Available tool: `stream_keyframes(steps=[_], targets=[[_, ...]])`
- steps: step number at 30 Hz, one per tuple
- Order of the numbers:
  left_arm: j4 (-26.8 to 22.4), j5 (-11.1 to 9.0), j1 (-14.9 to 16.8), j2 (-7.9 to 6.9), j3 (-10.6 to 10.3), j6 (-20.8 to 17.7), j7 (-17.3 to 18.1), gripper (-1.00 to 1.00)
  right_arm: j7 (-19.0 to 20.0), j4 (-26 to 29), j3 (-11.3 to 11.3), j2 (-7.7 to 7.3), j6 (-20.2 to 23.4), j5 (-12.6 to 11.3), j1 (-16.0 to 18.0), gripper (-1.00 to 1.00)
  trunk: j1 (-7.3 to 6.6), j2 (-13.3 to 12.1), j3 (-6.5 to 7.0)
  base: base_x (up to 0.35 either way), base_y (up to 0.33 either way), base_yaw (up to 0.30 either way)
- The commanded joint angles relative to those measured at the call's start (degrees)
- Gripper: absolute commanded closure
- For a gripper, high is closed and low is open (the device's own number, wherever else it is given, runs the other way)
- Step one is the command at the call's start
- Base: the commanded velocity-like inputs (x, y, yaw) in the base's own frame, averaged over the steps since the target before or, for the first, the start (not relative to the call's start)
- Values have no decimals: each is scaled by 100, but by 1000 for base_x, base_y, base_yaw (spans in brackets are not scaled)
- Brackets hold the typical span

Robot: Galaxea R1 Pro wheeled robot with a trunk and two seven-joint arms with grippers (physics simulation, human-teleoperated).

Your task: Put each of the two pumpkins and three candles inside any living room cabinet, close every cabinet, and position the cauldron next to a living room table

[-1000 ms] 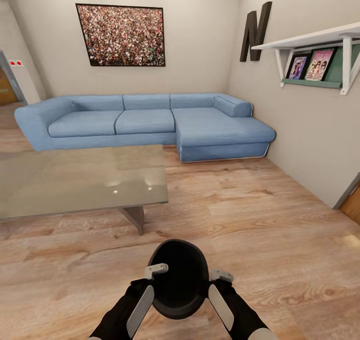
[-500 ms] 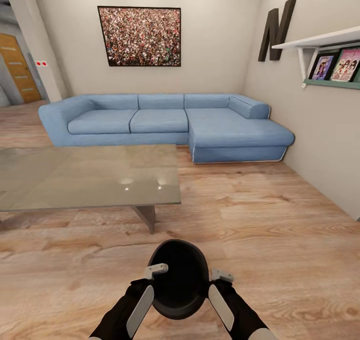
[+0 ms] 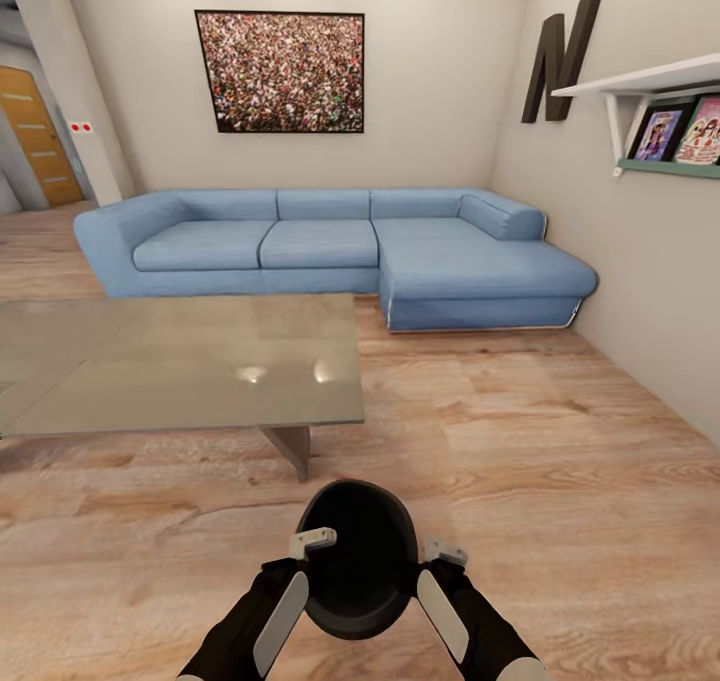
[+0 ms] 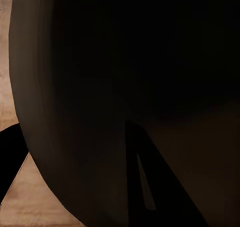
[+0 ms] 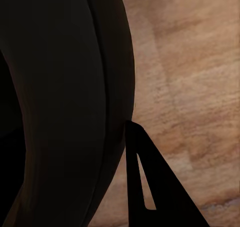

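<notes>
I hold the matt black cauldron (image 3: 358, 556) low in front of me, above the wooden floor, mouth facing up. My left gripper (image 3: 313, 540) is clamped on its left rim and my right gripper (image 3: 443, 552) on its right rim. The left wrist view is close against the cauldron's dark belly (image 4: 125, 62), with one fingertip (image 4: 142, 182) lying on it. The right wrist view has the cauldron's side (image 5: 55, 87) beside a fingertip (image 5: 142, 182) over floorboards. The glass-topped table (image 3: 150, 361) stands ahead to the left, about a metre from the cauldron. Pumpkins, candles and cabinet are out of view.
A blue corner sofa (image 3: 340, 246) runs along the far wall behind the table. The right wall carries a white shelf (image 3: 650, 81) with pictures. An orange door (image 3: 35, 136) is at the far left. Open wooden floor (image 3: 520, 441) lies ahead and to the right.
The whole picture slid right, so the camera turned left and the orange door came further into sight. The cauldron and both grippers keep the same places in front of me.
</notes>
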State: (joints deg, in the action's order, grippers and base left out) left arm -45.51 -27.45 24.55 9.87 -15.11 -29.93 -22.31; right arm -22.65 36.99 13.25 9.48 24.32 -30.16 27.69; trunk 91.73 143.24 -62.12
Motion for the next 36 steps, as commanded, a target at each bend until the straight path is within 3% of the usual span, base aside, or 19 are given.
stream_keyframes(steps=[1, 8, 15, 36], targets=[[-11, -23, 5, -20, -9, -22, -63, 100, -47, 36, 18, -7, -24, -113, 8, 100, 0, 3, -5, 151, 0, 198], [-11, -23, 4, -20, -9, -22, -55, 100, -31, 36, 20, -6, -24, -113, 8, 100, 0, 3, -5, 151, 0, 186], [-11, -23, 4, -20, -9, -22, -54, 100, 202, 42, 3, -18, -24, -113, 8, 100, 0, 3, -5, 150, 0, 9], [-28, -23, 1, -20, -17, -22, -61, 100, 217, 43, 19, -16, -24, -113, 3, 100, 0, 3, -5, 20, 0, 11]])
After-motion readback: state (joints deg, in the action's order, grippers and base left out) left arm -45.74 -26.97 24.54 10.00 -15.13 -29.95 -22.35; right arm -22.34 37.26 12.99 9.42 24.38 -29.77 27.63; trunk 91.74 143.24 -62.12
